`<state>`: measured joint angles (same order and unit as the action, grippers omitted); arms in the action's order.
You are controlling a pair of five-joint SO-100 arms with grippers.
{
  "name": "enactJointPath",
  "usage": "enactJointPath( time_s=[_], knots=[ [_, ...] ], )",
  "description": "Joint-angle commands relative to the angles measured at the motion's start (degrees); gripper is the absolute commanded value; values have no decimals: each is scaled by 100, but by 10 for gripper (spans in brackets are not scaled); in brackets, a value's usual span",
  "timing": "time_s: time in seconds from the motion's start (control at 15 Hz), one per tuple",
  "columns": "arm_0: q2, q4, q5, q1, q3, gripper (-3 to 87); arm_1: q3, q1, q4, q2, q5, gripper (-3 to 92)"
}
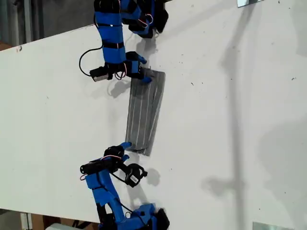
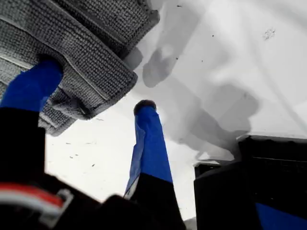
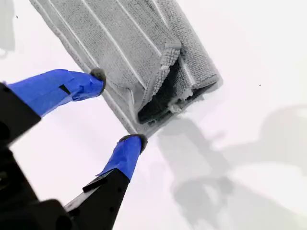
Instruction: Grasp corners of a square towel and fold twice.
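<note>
The towel [image 1: 145, 114] is seen folded into a strip on the tabletop [image 1: 230, 124]; no writing is readable. My first gripper [image 2: 91, 93], jaws open, straddles one end's corner; my second gripper [image 3: 117, 105], jaws open, sits at the other.

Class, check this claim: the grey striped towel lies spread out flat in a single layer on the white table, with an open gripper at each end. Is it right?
Not quite. The towel is folded, not in a single layer: the second wrist view shows stacked layers at its end. The rest holds: my first gripper and my second gripper are open at its ends on the table.

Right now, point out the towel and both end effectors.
the towel [image 1: 144, 115], exterior view, cloth's middle.
my first end effector [image 2: 95, 85], first wrist view, between fingertips.
my second end effector [image 3: 116, 106], second wrist view, between fingertips.
</note>
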<state>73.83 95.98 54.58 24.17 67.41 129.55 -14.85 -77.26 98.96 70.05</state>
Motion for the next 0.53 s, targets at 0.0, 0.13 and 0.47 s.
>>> enactJointPath(
  time_s=[0.0,0.13,0.47],
  knots=[
    [158,18,26,-158,-246,216,105,158,404,185,176,306],
    [272,18,26,-229,-229,217,686,26,1125,396,343,279],
    [861,35,97,-360,9,217,1090,422,1986,1028,1266,193]
  ],
)
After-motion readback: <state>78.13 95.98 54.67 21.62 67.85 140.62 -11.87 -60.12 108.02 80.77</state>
